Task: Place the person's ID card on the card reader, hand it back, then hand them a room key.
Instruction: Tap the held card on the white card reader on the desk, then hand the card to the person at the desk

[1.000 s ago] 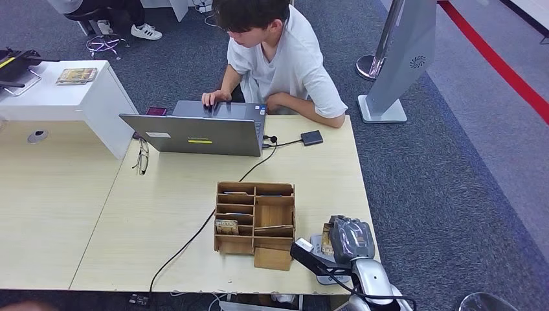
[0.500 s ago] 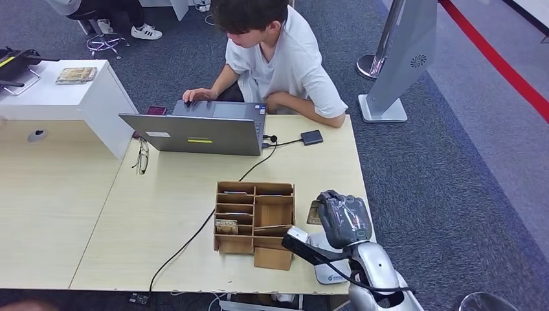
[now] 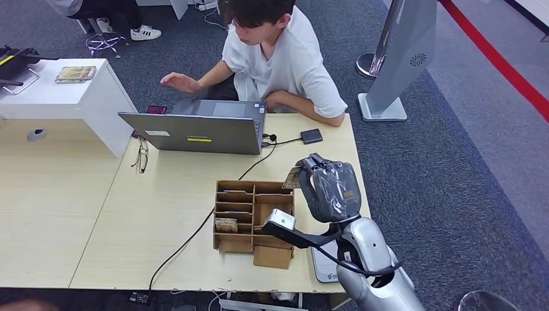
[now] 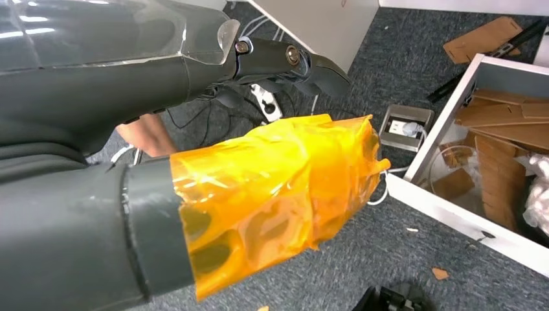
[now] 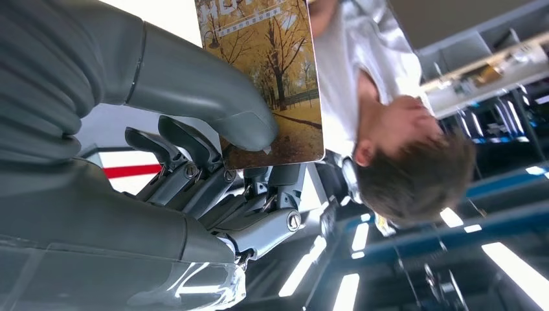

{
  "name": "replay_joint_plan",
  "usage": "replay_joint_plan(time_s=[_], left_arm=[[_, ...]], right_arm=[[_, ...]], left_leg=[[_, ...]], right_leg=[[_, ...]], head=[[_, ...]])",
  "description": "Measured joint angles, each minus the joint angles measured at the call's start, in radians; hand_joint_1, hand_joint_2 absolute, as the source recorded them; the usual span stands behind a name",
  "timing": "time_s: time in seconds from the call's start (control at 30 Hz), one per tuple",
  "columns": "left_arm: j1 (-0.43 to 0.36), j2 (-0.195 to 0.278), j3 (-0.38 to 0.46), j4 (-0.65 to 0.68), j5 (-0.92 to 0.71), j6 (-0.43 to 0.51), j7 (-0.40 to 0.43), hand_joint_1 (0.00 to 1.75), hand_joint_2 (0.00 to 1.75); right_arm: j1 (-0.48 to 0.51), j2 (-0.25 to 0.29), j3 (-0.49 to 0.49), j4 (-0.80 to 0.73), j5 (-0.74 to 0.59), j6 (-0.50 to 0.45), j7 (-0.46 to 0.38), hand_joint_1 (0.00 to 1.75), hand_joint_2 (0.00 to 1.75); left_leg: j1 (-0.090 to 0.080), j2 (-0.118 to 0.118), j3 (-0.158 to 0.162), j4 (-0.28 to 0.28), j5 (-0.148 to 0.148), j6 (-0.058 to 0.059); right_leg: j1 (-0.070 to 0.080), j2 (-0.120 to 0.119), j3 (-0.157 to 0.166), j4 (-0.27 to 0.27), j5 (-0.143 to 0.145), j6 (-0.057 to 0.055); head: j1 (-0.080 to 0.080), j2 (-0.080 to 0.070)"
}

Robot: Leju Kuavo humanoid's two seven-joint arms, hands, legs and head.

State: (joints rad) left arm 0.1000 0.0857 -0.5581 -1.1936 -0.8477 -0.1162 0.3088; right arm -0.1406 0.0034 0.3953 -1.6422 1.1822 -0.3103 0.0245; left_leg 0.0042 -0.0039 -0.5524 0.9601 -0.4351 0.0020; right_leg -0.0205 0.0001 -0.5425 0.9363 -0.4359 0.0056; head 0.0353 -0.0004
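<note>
My right hand is raised over the table's right side, just to the right of the wooden card box. It pinches a card printed with yellow autumn trees. In the right wrist view the thumb presses on the card with the dark fingers behind it, and the person's head lies beyond. The white card reader lies at the near table edge, partly behind my forearm. The person sits behind the laptop, one hand lifted. My left hand hangs over the floor, its thumb wrapped in orange film, holding nothing.
An open laptop stands at the far side of the table, with glasses to its left and a small black device to its right. A black cable crosses the table. A white cabinet is at far left.
My right hand rose from the card reader at the near edge and moved forward toward the person, carrying the card. The person's hand lifted off the laptop and moved left.
</note>
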Motion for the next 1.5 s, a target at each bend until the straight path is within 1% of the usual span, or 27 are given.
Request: replay_joint_plan(time_s=[0.27, 0.57, 0.87, 1.1, 1.3, 1.5], left_arm=[[-0.025, 0.014, -0.042, 0.0, 0.021, 0.007, 0.006, 0.0, 0.0], [-0.042, 0.014, -0.055, 0.001, 0.032, 0.01, 0.008, 0.0, 0.0], [-0.061, 0.01, -0.056, 0.024, 0.04, 0.02, -0.001, 0.0, 0.0], [-0.08, -0.005, -0.056, 0.03, 0.037, 0.017, 0.0, 0.0, 0.0], [-0.086, -0.01, -0.056, 0.03, 0.037, 0.014, 0.001, 0.0, 0.0], [-0.095, -0.016, -0.056, 0.047, 0.03, 0.011, -0.013, 0.0, 0.0]], right_arm=[[-0.027, 0.0, 0.028, -0.033, 0.002, -0.01, -0.008, 1.75, 1.75], [-0.078, 0.002, 0.072, -0.062, 0.008, -0.004, -0.008, 1.75, 1.75], [-0.123, 0.012, 0.114, -0.058, 0.009, 0.002, -0.004, 1.75, 1.75], [-0.161, 0.032, 0.142, -0.054, 0.01, 0.035, 0.015, 1.75, 1.75], [-0.173, 0.035, 0.155, -0.052, 0.018, 0.04, 0.018, 1.75, 1.75], [-0.199, 0.049, 0.172, -0.018, 0.025, 0.059, 0.033, 1.75, 1.75]], left_leg=[[0.0, 0.0, 0.0, 0.0, 0.0, 0.0], [0.0, 0.0, -0.001, 0.0, 0.0, 0.0], [0.0, 0.0, -0.001, 0.0, 0.0, 0.0], [0.0, 0.0, -0.001, 0.0, 0.0, 0.0], [0.0, 0.0, -0.001, 0.0, 0.0, 0.0], [0.0, 0.0, -0.001, 0.0, 0.0, 0.0]], right_leg=[[0.0, 0.0, 0.0, 0.0, 0.0, 0.0], [0.0, 0.0, 0.0, 0.0, 0.0, 0.0], [0.0, 0.0, -0.001, 0.0, 0.0, 0.0], [0.0, 0.0, -0.001, 0.0, 0.0, 0.0], [0.0, 0.0, -0.001, 0.0, 0.0, 0.0], [0.0, 0.0, -0.001, 0.0, 0.0, 0.0]], head=[[0.0, 0.0], [0.0, 0.0], [0.0, 0.0], [0.0, 0.0], [0.0, 0.0], [0.0, 0.0]])
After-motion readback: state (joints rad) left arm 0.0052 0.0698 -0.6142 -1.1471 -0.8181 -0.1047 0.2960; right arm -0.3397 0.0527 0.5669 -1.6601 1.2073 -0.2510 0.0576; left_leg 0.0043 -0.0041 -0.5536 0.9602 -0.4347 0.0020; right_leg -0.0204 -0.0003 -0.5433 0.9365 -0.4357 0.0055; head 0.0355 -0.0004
